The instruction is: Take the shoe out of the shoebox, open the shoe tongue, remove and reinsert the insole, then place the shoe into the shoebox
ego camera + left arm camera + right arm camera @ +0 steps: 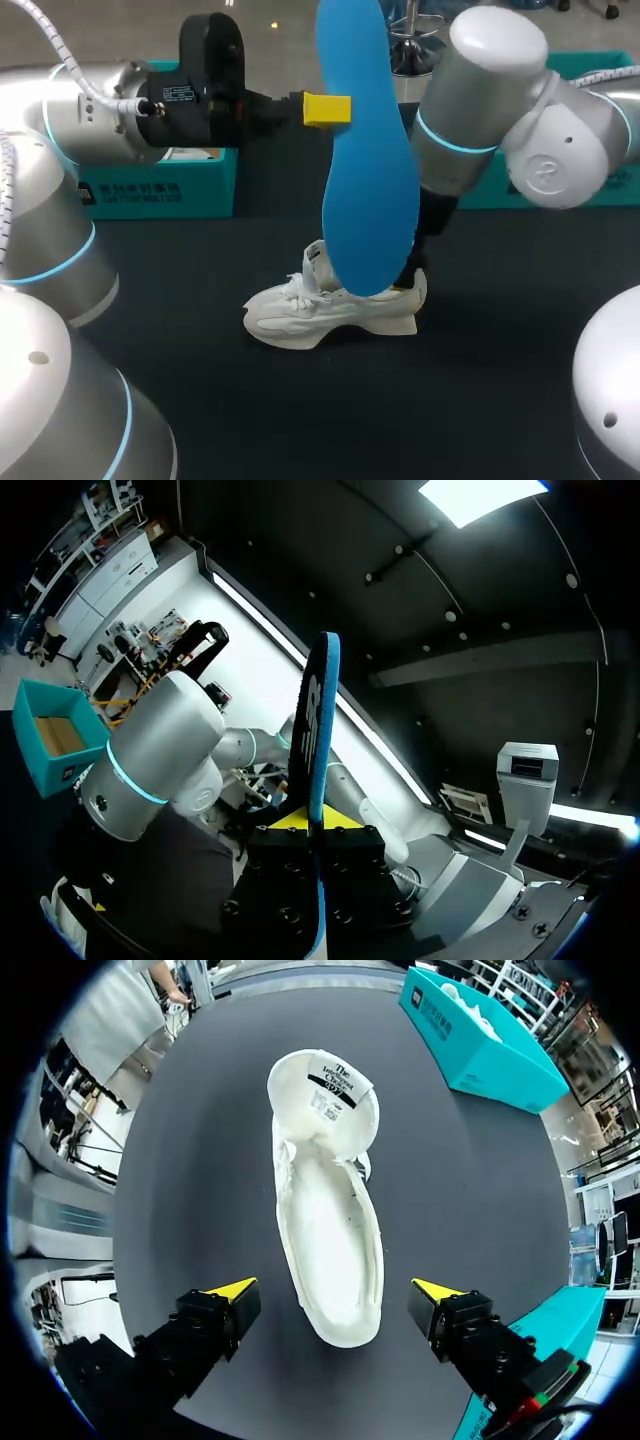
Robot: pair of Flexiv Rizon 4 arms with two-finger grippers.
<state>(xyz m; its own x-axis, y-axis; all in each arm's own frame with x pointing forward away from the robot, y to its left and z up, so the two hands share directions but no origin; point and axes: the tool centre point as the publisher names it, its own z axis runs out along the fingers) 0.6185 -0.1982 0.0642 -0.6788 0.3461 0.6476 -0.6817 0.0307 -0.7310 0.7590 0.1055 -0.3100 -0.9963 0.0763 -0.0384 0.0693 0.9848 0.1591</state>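
While left fingers (285, 822) pinch the blue foam insole (368, 170) upright over the white laced sneaker (330, 310) on the black desk (500, 380), right fingers (232, 1290) hang spread above its heel; next, reinsertion needs toe-first aiming.

Shoe (300, 315) opening behind blue insole (370, 150)
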